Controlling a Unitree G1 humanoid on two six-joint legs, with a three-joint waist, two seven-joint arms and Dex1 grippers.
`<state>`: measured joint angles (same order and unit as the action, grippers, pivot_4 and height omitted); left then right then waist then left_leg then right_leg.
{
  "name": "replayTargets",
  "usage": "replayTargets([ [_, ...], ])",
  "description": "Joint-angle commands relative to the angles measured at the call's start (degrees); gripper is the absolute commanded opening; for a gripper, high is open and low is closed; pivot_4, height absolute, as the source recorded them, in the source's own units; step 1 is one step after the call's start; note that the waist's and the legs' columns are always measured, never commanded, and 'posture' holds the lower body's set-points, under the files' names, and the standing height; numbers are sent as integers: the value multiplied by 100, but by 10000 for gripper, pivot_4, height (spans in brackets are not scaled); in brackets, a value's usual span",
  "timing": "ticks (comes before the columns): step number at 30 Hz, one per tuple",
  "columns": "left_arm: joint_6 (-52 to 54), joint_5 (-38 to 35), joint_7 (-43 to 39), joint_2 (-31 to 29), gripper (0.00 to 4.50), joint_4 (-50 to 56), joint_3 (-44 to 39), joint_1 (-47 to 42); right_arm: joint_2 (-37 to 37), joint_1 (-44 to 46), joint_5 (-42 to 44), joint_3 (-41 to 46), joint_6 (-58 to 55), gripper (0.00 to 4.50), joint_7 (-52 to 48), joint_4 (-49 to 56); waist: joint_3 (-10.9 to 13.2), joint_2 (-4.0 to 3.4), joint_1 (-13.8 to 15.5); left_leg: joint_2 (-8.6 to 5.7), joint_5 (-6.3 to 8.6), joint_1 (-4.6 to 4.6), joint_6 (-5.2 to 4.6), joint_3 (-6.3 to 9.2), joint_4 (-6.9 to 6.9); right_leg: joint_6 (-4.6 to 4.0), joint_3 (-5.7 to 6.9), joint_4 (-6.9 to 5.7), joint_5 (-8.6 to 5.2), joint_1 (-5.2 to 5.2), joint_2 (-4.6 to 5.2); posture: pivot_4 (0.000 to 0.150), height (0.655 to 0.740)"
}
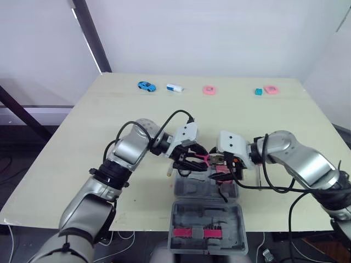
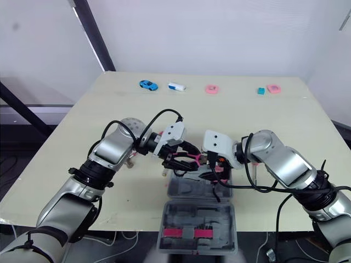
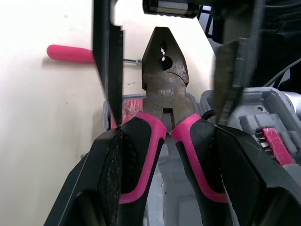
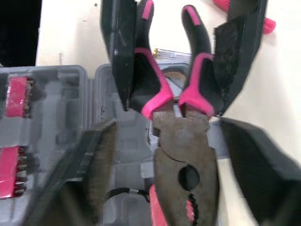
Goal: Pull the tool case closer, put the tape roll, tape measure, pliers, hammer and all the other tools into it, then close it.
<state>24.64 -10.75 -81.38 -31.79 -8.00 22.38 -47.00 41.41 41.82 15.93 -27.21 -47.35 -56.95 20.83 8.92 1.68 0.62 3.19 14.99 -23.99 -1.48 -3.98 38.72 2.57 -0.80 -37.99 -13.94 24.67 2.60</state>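
The pliers (image 1: 204, 159), with pink and black handles and a dark steel head, hang level just above the far half of the open grey tool case (image 1: 204, 219). My left gripper (image 1: 189, 163) is shut on the handles; its fingers (image 3: 110, 179) press both grips from outside. My right gripper (image 1: 220, 174) is open, its fingers (image 4: 96, 160) standing on either side of the pliers' head (image 4: 186, 160) with gaps. The case lies open at the table's near edge, with pink bit holders (image 1: 196, 233) in its near half. A pink-handled screwdriver (image 3: 70, 53) lies on the table beyond the case.
Along the table's far edge sit a blue toy car (image 1: 145, 85), a white item (image 1: 174, 87), a pink disc (image 1: 209, 90), a teal block (image 1: 258, 91) and a pink piece (image 1: 270, 89). The case's near half overhangs the table's front edge (image 1: 142, 230).
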Motion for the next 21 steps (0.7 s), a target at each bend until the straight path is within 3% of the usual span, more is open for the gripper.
replayTargets([
  [1, -16, -18, -22, -20, 24180, 180, -40, -30, -37, 105, -77, 70, 24, 14697, -19, 80, 0, 0, 1, 0, 0, 0, 0, 0, 0, 0, 0, 0, 0, 0, 0, 1500, 7400],
  [2, -10, -13, -30, -24, 24180, 176, -37, -26, -54, 110, -94, 64, 26, 10894, -21, 69, 0, 0, 1, 0, 0, 0, 0, 0, 1, 0, 0, -1, 0, 0, 0, 1500, 7400],
  [3, -4, -5, -31, -24, 24180, 174, -31, -19, -72, 112, -104, 63, 21, 10122, -19, 60, 0, 0, 1, 0, 0, 0, 0, 0, 1, 0, 0, -1, 0, 0, 0, 1500, 7400],
  [12, -33, -121, -118, -63, 24180, 94, -172, 44, -103, -41, -228, 87, -14, 10127, -1, 95, 0, 0, 0, 0, 0, 0, 0, 0, 3, 0, 0, -3, 0, 0, 0, 1500, 7400],
  [13, 95, -216, -123, -84, 34979, 136, -252, 59, -88, -77, -237, 112, -4, 10127, 10, 97, 0, 0, 0, 0, 0, 0, 0, 0, 3, 0, 0, -3, 0, 0, 0, 1500, 7400],
  [16, 165, -354, -190, -217, 44899, 272, -401, 130, -49, -175, -235, 182, 1, 10127, 28, 117, 0, 0, -9, 0, 0, 0, 0, 0, 3, 0, 0, -4, 0, 0, 0, 1500, 7400],
  [21, 58, -807, -461, -734, 44899, 552, -932, 533, 82, -395, -310, 156, -5, 10127, 39, 190, 0, 0, -39, 2, 0, 0, 0, 1, 4, 0, 1, -5, 0, 0, 0, 1500, 7400],
])
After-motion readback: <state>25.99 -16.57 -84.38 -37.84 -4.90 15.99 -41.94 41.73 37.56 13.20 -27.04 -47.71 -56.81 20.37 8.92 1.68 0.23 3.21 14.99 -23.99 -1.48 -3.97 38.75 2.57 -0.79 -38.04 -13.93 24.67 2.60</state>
